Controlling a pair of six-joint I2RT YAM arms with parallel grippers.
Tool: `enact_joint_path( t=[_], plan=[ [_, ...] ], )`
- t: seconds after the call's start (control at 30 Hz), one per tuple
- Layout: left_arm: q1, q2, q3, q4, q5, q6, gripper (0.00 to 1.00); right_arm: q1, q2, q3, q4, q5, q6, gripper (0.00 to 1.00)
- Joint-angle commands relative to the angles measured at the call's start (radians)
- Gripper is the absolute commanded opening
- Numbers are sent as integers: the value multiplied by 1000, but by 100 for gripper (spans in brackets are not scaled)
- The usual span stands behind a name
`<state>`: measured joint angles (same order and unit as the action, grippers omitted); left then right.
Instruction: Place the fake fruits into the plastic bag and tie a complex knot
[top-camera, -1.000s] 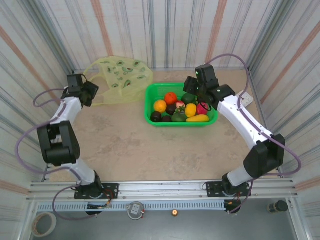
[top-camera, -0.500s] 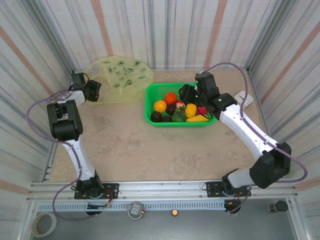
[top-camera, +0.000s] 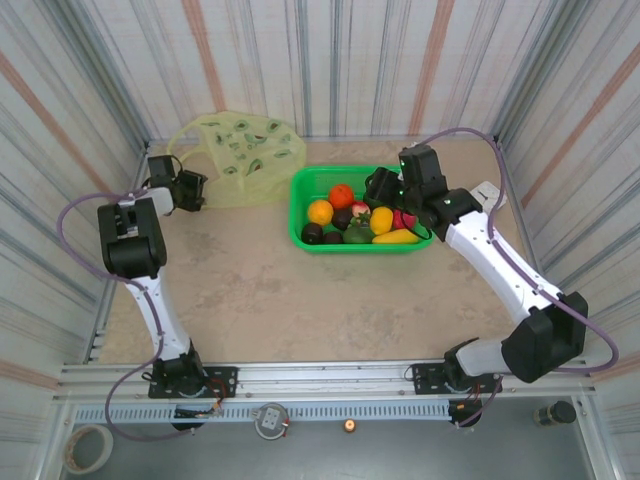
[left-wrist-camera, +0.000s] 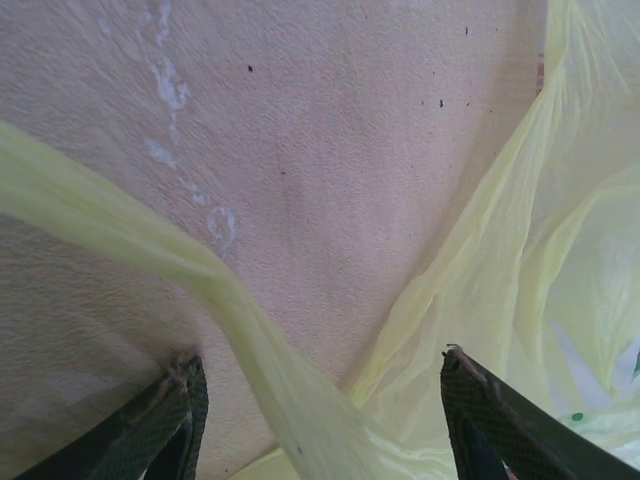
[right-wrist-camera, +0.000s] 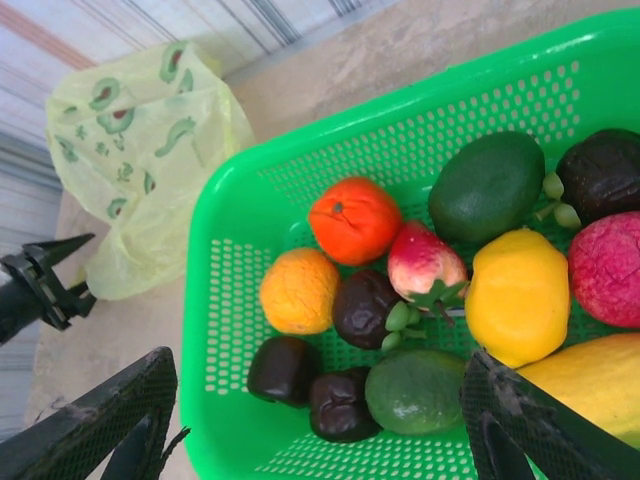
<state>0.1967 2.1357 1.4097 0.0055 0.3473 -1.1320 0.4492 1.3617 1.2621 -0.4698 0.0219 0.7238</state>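
The green basket (top-camera: 299, 214) sits toward the far middle of the table (top-camera: 300, 300), and the fake fruits (right-wrist-camera: 353, 218) are piled inside it. On the right wrist camera I count twelve: two orange, two yellow, two dark green, two pink-red and four dark brown. From overhead the pile's right side is partly covered by the right arm, so that view makes the count harder. The plastic bag (top-camera: 240, 158) lies rumpled in the far left corner of the table, just left of the basket and not touching it as far as I can see. It is pale yellow-green with little dark green prints. The right end effector (right-wrist-camera: 320, 362) hangs over the basket with its fingers spread wide, both well above the pile, gripping nothing. The left end effector (left-wrist-camera: 318, 360) is down at the near left edge of the bag, fingers apart. Its own camera shows something the overhead view cannot. A twisted strip of the bag's film runs down between the two fingers, with more film bunched by the right one, and neither finger presses on it.
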Motion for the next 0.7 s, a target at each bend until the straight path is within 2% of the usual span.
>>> enact_joint_path(
  t=[0.0, 0.1, 0.13, 0.23, 0.27, 0.3, 0.43, 0.57, 0.67],
  plan=[
    [2, 39, 52, -28, -18, 16, 61, -6, 7, -7, -4, -18, 7, 76],
    [-7, 70, 116, -64, -47, 58, 49, -5, 0, -13, -11, -5, -6, 75],
    [-12, 62, 120, -66, -76, 78, 43, -5, -7, -18, -12, -1, -14, 73],
    [-13, 16, 128, -68, -117, 121, 18, -11, -34, -31, -14, 10, -31, 71],
    [-10, -6, 132, -57, -111, 152, 6, -12, -45, -39, -12, 14, -38, 70],
    [-9, -31, 146, -69, -114, 176, 1, -16, -53, -43, -11, 13, -39, 69],
    [-32, -189, 228, -158, -232, 366, 0, -24, -88, -56, -4, 3, -45, 67],
    [-134, -332, 333, -209, -434, 702, 0, -23, -107, -41, -23, -7, -66, 68],
    [-213, -415, 365, -181, -494, 916, 0, -14, -131, -40, -23, -14, -99, 69]
  ],
)
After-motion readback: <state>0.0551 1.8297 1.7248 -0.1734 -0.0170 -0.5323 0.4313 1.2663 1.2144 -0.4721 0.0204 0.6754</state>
